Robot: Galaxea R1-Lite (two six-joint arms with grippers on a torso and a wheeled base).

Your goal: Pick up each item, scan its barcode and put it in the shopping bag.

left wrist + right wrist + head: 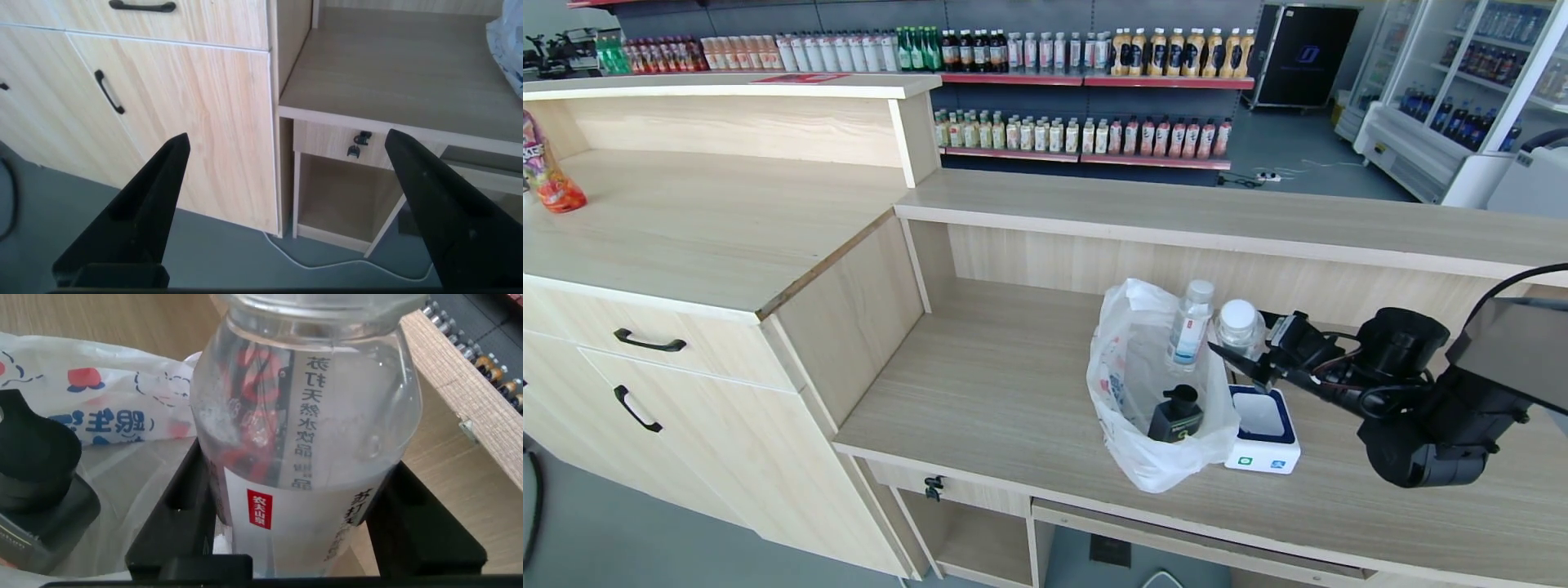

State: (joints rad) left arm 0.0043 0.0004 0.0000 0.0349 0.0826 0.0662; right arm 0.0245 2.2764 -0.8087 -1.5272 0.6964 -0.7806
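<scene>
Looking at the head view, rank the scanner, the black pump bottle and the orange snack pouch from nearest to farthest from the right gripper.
1. Scanner, just beneath the right gripper, which holds the clear bottle.
2. Black pump bottle, inside the shopping bag, to the gripper's left.
3. Orange snack pouch, far left on the raised counter.

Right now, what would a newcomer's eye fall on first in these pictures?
The right claw grips a clear bottle by the white scanner on the lower counter. Next to it the white shopping bag stands open, with a dark pump bottle inside.
</scene>
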